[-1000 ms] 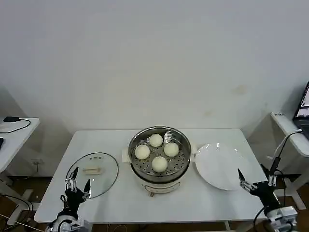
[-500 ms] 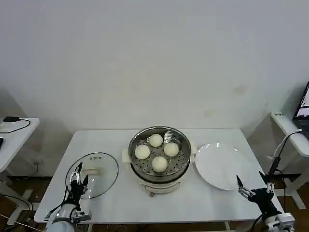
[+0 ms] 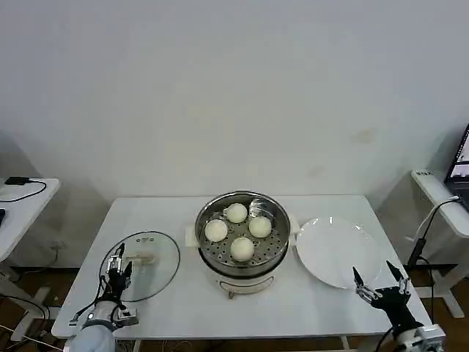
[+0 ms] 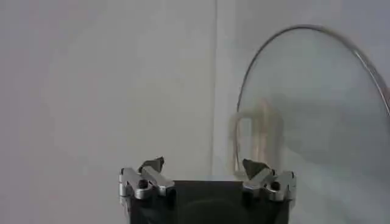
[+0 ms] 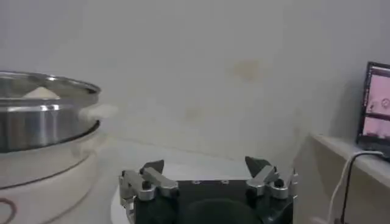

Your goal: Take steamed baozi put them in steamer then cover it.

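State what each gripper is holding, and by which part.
Nothing is held. The left gripper is open beside the cover; the right gripper is open near the plate.

- A white counter point(image 3: 183, 308) stands against a plain pale wall point(image 3: 234, 88).
- A flat white plate point(image 3: 335, 251) lies on the counter's right part; nothing lies on it.
- A side table point(image 3: 22, 202) stands at the far left, carrying a dark box point(image 3: 16, 181) with a black cable.
- Another white side table point(image 3: 440, 198) stands at the far right, with the edge of a lit screen point(image 5: 376, 103) on it.
- A cable point(image 3: 425, 224) arcs down beside that table.
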Tool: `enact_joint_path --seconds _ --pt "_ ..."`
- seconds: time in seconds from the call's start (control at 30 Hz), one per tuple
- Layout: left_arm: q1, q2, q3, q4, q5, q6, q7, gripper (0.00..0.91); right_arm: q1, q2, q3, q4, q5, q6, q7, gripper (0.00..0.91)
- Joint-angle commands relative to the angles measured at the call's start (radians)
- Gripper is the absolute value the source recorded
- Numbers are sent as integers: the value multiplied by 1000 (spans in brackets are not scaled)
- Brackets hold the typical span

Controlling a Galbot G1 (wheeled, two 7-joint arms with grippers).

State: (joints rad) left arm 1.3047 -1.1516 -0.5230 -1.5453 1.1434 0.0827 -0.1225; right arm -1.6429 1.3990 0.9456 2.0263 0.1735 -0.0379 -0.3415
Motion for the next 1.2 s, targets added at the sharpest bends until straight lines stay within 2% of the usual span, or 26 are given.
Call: enact_joint_path --seconds 0.03,0.8,0.83,0.87,0.9,1.2 --pt "-39 -2 10 40 18 4 2 907 -6 3 -1 10 20 -11 -3 907" --pt "-171 -11 72 174 42 15 -19 907 -1 -4 3 -34 9 0 -3 907" --pt "-176 -12 74 181 44 15 -18 816 0 -4 4 -36 8 1 -3 907" --pt "-180 -11 76 187 47 15 -15 504 1 -5 4 -39 7 2 -4 907" --pt "-184 -12 77 193 53 15 -14 0 2 -5 5 -41 7 2 -2 907" --pt "-188 -22 73 216 68 19 -20 0 14 -12 8 -60 -2 5 -2 907"
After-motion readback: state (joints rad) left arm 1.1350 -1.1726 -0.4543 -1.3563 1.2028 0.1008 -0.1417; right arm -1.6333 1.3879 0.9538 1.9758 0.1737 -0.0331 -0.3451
